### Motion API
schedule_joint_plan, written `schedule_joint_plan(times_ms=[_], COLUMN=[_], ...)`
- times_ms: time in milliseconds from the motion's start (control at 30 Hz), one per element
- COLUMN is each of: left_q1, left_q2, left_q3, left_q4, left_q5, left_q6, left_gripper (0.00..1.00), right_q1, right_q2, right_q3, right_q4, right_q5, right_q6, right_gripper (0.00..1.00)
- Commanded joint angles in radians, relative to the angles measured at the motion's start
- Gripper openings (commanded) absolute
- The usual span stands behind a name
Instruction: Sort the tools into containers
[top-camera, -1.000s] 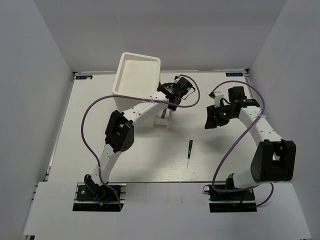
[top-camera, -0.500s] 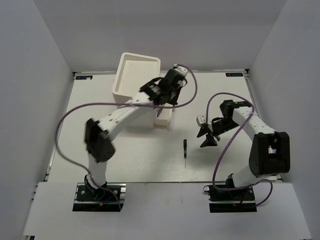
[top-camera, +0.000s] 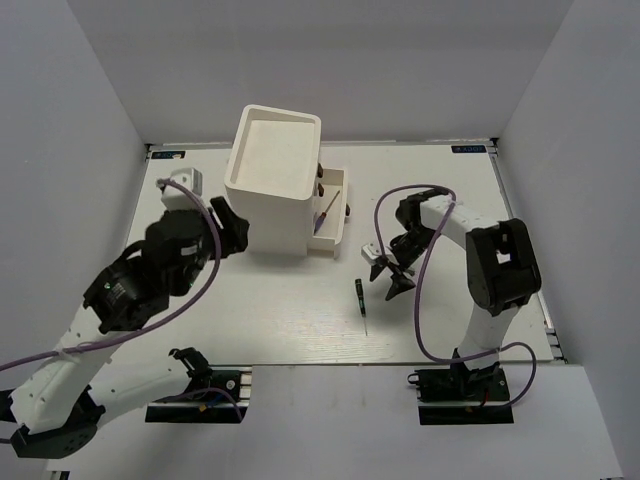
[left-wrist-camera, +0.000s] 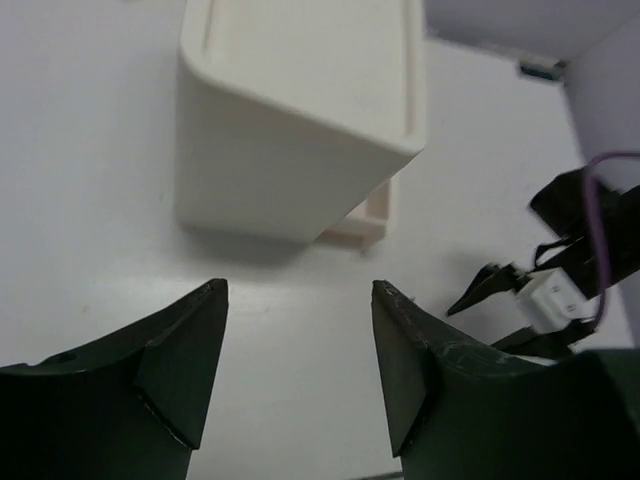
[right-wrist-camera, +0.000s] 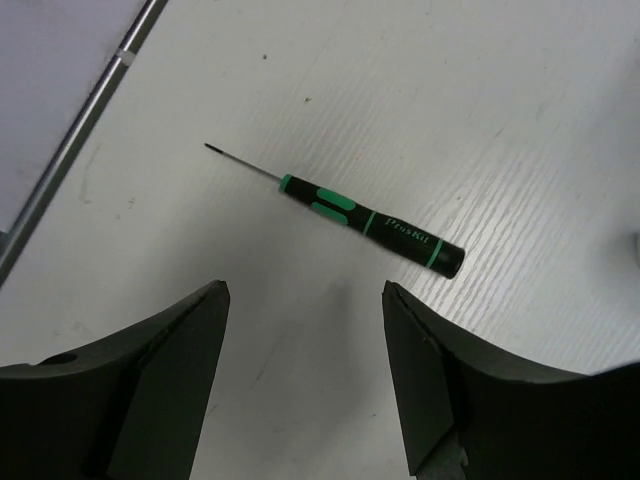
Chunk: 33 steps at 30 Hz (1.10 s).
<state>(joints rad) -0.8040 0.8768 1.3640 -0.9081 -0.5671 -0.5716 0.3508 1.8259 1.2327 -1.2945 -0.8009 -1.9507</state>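
A thin screwdriver with a green and black handle (top-camera: 360, 298) lies on the table in front of the white cabinet (top-camera: 272, 180). It also shows in the right wrist view (right-wrist-camera: 370, 220), just beyond the fingertips. My right gripper (top-camera: 388, 272) (right-wrist-camera: 305, 290) is open and empty, low over the table just right of it. One drawer (top-camera: 341, 232) stands open at the cabinet's right, with a thin purple-handled tool (top-camera: 325, 210) inside. My left gripper (top-camera: 232, 224) (left-wrist-camera: 300, 290) is open and empty, raised left of the cabinet (left-wrist-camera: 300, 110). No other tools show.
Two shut drawers with dark knobs (top-camera: 318, 180) sit above the open one. A metal rail (right-wrist-camera: 90, 130) marks the table's edge. Side walls close in the table. The right arm's purple cable (top-camera: 420, 190) loops over the table's right half.
My left gripper has left the open drawer and drawn back to the left, rising. My right gripper has come down and left to the screwdriver, which now lies slightly further left.
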Motion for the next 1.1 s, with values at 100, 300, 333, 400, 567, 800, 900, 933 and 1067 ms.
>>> schedule_joint_plan(times_ms=[100,300,333,400,567,800,900,933,1067], left_q1=[0.0,0.0,0.0,0.0,0.0,0.0,0.0,0.0,0.0], left_q2=[-0.075,-0.075,-0.065,-0.065,-0.065,-0.087,-0.087,-0.087,-0.096], left_q3=[-0.183,-0.204,-0.216,-0.227,-0.247,-0.276,-0.287,-0.287,-0.322], left_q4=[-0.121,-0.132,-0.132,-0.114,-0.094,-0.094,-0.094,-0.094,-0.062], left_q5=[-0.011,-0.001,0.009,0.009,0.027,0.027,0.036,0.045,0.056], left_q6=[-0.201,-0.201,-0.201,-0.201,-0.201,-0.22,-0.231,-0.241,-0.241], left_gripper=[0.7,0.7,0.7,0.7,0.7,0.7,0.7,0.7,0.7], right_q1=[0.102,0.181,0.188,0.211,0.229,0.237,0.246,0.243,0.237], right_q2=[0.044,0.078,0.078,0.087,0.124,0.145,0.141,0.132,0.108], right_q3=[0.047,0.025,0.013,-0.001,0.01,-0.007,-0.021,-0.027,-0.041], right_q4=[0.092,0.237,0.297,0.34,0.37,0.29,0.256,0.245,0.222], right_q5=[0.054,0.077,0.075,0.097,0.134,0.204,0.219,0.23,0.262], right_q6=[-0.757,-0.76,-0.752,-0.745,-0.757,-0.881,-0.89,-0.892,-0.858], right_gripper=[0.7,0.7,0.7,0.7,0.69,0.58,0.33,0.28,0.1])
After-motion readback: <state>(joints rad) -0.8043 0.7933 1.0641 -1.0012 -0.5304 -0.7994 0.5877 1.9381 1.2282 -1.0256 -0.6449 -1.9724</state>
